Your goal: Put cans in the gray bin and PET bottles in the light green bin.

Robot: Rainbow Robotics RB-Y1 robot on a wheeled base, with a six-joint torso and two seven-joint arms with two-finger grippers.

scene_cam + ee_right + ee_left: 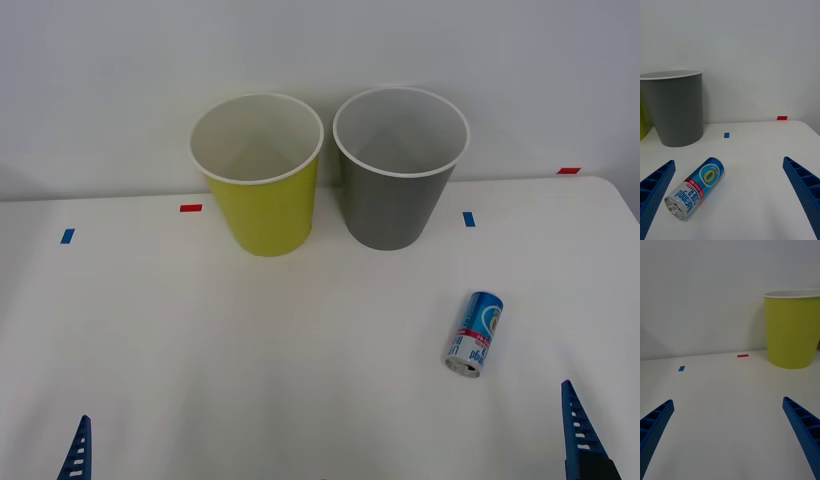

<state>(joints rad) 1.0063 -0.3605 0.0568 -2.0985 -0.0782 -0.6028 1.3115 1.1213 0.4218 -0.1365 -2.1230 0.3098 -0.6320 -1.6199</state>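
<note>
Near edge, both sides: left tool [728, 442] and right tool [728, 198] spread wide, grasping nothing; farther right on the desk [300, 340], can [474, 334] lying sideways, well short of gray bin [398, 167] and light green bin [260, 175].

The can [696, 189] beside the gray bin [398, 170] has a glossy printed label and bare silver metal ends. Both that bin and the light green bin [262, 180] look smooth and matt, on a matt white table [250, 350]. The blue gripper fingers [803, 195] are ribbed, matt plastic.

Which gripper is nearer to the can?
Right. The right gripper sits just before the lying can, jaws open. The left gripper is far across the table, also open.
</note>
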